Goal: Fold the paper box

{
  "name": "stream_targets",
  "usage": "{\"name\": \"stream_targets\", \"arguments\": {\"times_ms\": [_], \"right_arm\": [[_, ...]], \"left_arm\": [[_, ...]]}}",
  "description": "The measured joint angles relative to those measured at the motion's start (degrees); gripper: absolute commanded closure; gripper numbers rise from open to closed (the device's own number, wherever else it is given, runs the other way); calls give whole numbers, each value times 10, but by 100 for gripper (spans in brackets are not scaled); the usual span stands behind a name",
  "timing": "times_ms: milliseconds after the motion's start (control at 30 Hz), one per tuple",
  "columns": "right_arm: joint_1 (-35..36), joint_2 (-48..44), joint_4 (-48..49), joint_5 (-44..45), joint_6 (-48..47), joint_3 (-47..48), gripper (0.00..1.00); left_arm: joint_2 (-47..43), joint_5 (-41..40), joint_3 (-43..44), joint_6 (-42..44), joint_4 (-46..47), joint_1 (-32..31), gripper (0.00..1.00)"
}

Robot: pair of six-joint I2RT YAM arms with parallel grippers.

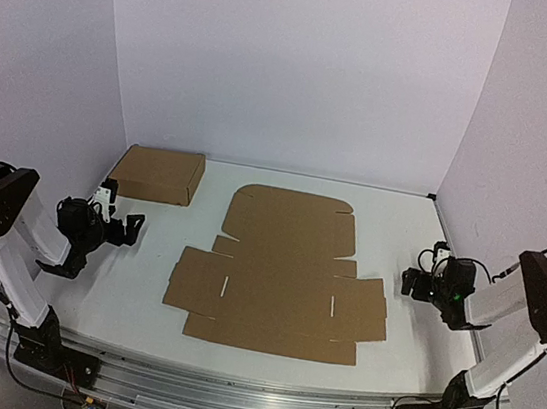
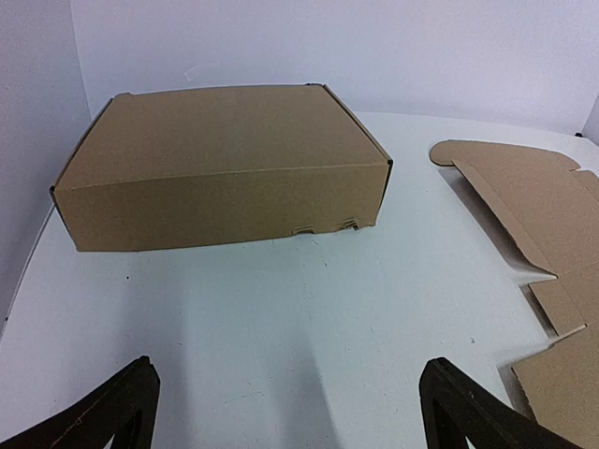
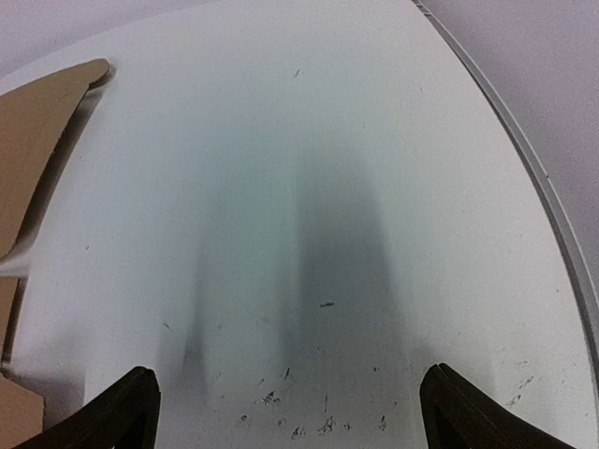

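**Paper box**: one brown cardboard die-cut blank, unfolded. It lies flat at the middle of the bench, between the two arms.
- The round-cornered lid panel points to the far side.
- A side flap reaches out to the left and another to the right.
- Two short slits show in the wide middle panel.
- Neither hand touches it.

**Made-up box**: one shallow brown cardboard box, closed. It stands at the far left corner of the bench, apart from the flat blank. In the left wrist view its long front wall faces the camera, with two small tab ends showing at the bottom edge.

**Left hand**: jaws spread wide and holding nothing. It sits over the bare bench to the left of the blank and on the near side of the made-up box, pointing toward that box.

**Right hand**: jaws spread wide and holding nothing. It sits over the bare bench to the right of the blank. In its wrist view a rounded corner of the blank shows at the left edge.

**Bench**: white surface, with small dark scuffs in front of the right hand.

**Walls**: pale, closing in the left, far and right sides.
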Motion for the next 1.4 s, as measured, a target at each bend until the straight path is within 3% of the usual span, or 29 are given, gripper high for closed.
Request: {"name": "stream_targets", "arguments": {"times_ms": [100, 267, 333, 433, 567, 733, 833, 1000, 1200, 1400], "right_arm": [[0, -54, -104, 3, 9, 52, 2], [0, -124, -369, -33, 54, 224, 8], [0, -144, -482, -63, 77, 283, 11], [6, -176, -626, -100, 116, 324, 14], [48, -224, -801, -127, 196, 312, 17], [197, -242, -932, -133, 334, 258, 15], [275, -250, -952, -139, 408, 237, 16], [315, -288, -848, -186, 512, 138, 26], [346, -258, -745, -215, 560, 76, 19], [348, -305, -688, -178, 565, 60, 19]], "left_arm": [[0, 0, 0, 0, 0, 0, 0], [-12, 9, 0, 4, -11, -1, 0], [-60, 35, 1, 20, -64, -5, 0], [-202, 105, 18, 76, -169, -31, 0], [-327, 193, 96, 225, -321, -138, 0], [-324, 218, 144, 353, -470, -323, 0], [-272, 212, 156, 393, -555, -411, 0], [-165, 184, 197, 420, -621, -494, 0], [-102, 160, 204, 442, -633, -518, 0], [-77, 161, 207, 450, -640, -523, 1]]}}
